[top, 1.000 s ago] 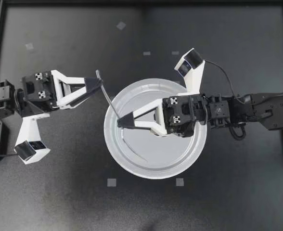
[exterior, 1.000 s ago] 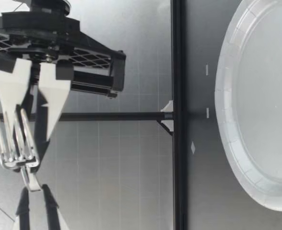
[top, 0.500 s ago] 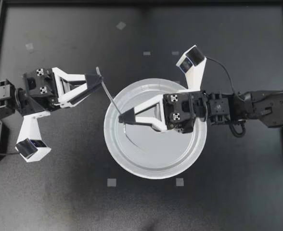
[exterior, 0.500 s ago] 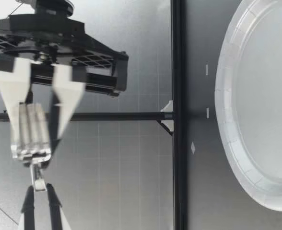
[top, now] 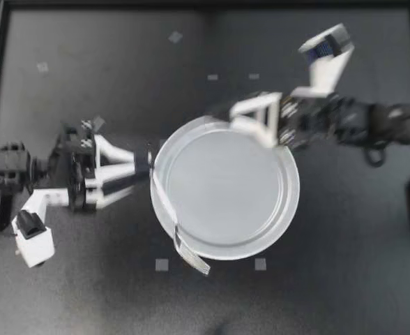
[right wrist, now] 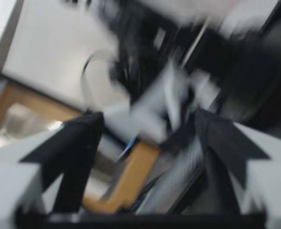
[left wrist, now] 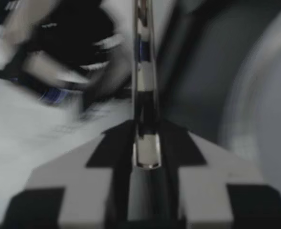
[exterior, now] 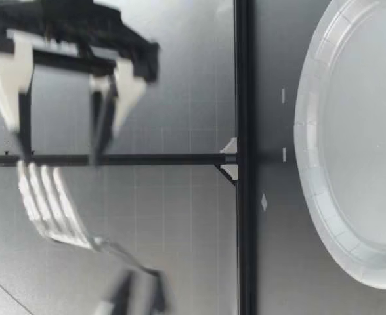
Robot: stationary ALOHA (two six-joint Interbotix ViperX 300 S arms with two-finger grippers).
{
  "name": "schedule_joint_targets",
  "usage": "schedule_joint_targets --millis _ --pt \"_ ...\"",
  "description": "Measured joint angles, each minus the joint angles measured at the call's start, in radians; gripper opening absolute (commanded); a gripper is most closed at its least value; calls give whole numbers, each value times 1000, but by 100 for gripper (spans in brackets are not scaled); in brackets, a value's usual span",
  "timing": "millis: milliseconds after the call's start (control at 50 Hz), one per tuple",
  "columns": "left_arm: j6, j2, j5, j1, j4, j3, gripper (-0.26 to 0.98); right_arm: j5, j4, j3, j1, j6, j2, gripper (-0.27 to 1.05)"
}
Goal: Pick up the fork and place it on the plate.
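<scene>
Our left claw (top: 143, 167) clenches the fork (top: 191, 255) by its handle end. The fork hangs aloft along the plate's (top: 289, 209) nearer rim, presumably to swing inward. Our right claw (top: 236, 117), released and empty, stands clear.

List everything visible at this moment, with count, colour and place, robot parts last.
plate: one, white, middle of the table.
fork: one, silver, in the air along the plate's rim on my left arm's side, handle held by my left gripper.
tape marks: several, grey, scattered over the table.
table: one, dark grey, under everything.
left gripper: one, white with black tips, shut on the fork beside the plate.
right gripper: one, white and black, open and empty, by the plate's far rim.
</scene>
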Motion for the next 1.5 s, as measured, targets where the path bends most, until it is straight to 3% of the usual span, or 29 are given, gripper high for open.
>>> schedule_joint_targets --millis 60,180,340,460,660,860,1260,1380,1500 --pt "-158 -2 106 -29 -43 2 9 21 0 34 -31 -54 -61 75" --pt "-446 -23 321 -43 -112 9 9 94 -3 71 -23 -124 -175 75" --pt "-750 -44 580 -44 -130 21 9 178 -3 84 28 -161 -224 75" --pt "-982 -34 676 -43 -135 25 9 160 -3 84 48 -161 -195 75" --pt "-1298 41 727 29 -126 28 9 51 -3 81 52 -158 -124 75" --pt "-1330 133 788 34 -104 6 9 17 -3 81 60 -155 -100 75" --pt "-1341 181 827 38 -69 -18 10 12 -3 78 61 -153 -83 75" --pt "-1353 199 833 40 -69 -25 18 12 -3 78 61 -153 -78 75" --pt "-1356 216 834 41 -69 -37 37 12 -3 77 61 -150 -78 75"
